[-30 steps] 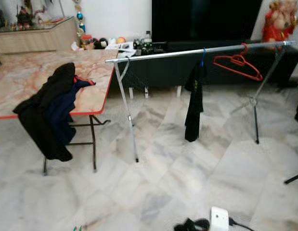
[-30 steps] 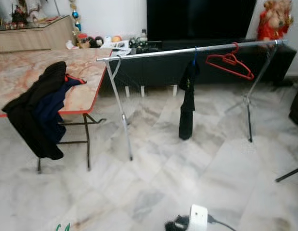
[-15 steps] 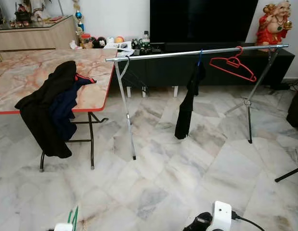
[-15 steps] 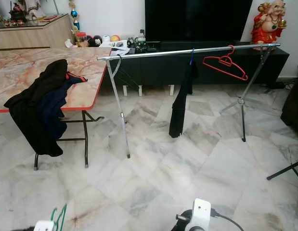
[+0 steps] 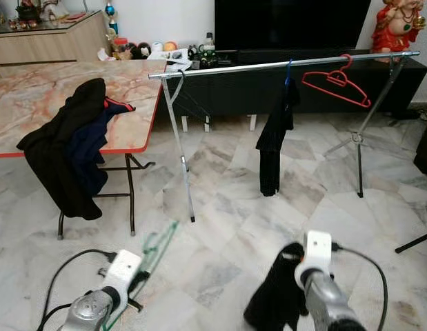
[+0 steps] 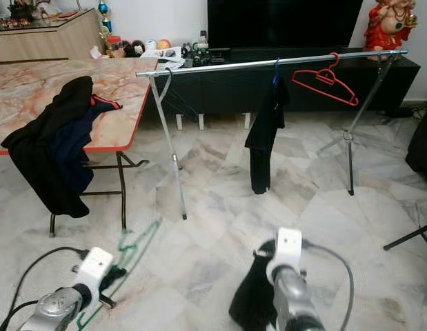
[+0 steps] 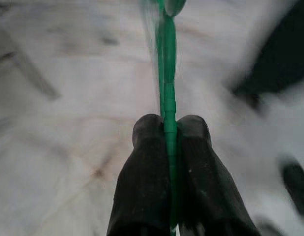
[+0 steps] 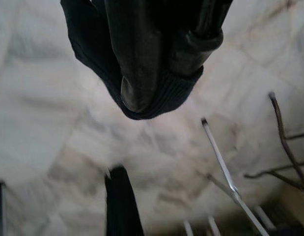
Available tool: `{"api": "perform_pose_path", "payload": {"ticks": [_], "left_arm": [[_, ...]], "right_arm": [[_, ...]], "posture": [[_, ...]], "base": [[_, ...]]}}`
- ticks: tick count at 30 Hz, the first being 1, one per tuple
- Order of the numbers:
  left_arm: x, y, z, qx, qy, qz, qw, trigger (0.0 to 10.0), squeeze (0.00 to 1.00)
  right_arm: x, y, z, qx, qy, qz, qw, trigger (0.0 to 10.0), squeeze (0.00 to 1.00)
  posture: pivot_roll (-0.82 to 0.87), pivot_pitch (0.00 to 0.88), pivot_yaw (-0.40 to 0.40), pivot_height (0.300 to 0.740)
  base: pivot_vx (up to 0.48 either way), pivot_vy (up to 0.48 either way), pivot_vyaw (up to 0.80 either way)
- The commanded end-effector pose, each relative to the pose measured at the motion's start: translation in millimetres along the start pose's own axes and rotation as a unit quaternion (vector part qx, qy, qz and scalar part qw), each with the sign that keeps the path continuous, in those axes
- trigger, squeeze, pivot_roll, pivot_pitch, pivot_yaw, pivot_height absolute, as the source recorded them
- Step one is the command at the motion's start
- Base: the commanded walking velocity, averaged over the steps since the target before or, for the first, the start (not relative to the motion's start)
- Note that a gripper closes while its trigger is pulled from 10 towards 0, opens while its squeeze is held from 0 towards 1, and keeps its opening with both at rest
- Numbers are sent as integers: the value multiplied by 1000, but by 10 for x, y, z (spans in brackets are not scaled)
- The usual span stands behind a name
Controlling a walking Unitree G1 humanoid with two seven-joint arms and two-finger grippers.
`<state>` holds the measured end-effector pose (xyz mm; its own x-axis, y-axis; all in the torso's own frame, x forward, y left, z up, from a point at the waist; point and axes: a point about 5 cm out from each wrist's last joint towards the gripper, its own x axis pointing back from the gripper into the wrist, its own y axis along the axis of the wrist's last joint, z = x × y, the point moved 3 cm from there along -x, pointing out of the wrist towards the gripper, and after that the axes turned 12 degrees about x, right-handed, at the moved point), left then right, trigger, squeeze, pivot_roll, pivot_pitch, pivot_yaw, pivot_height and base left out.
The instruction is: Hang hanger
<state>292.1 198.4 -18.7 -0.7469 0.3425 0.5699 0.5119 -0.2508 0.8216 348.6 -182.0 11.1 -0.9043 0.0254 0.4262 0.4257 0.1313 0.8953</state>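
My left gripper is shut on the thin bar of a green hanger. In the left eye view this hanger slants low over the floor ahead of the left gripper. My right gripper is shut on a black garment that droops from it at the lower right. Ahead stands a silver clothes rail. On it hang an empty red hanger and a black garment on a blue hanger.
A marble-topped folding table stands at the left with black and navy jackets draped over its edge. The rail's legs and a tripod foot stand on the marble floor. A dark TV cabinet runs behind.
Both arms have risen into view, the left carrying the green hanger, the right carrying the black garment. The camera has shifted slightly; the rack and table stay put.
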Motion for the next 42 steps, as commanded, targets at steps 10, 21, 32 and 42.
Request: {"api": "perform_pose_path", "payload": {"ticks": [10, 21, 32, 42], "left_arm": [[126, 129, -216, -111, -171, 81, 976, 10000, 0], [312, 609, -511, -123, -283, 77, 948, 10000, 0], [405, 793, -601, -101, -290, 58, 950, 10000, 0], [436, 1056, -732, -68, -312, 6, 948, 10000, 0]], "right_arm": [[-106, 578, 172, 61, 31, -72, 995, 10000, 0], [-162, 1225, 466, 98, 85, -108, 986, 10000, 0], [-159, 1382, 590, 111, 99, -108, 983, 10000, 0], [-153, 1438, 660, 114, 119, -103, 981, 10000, 0]], "posture": [[148, 0, 19, 740], [144, 0, 7, 740], [150, 0, -6, 740], [154, 0, -9, 740]], "base": [[0, 0, 0], [0, 0, 0], [0, 0, 0], [0, 0, 0]]}}
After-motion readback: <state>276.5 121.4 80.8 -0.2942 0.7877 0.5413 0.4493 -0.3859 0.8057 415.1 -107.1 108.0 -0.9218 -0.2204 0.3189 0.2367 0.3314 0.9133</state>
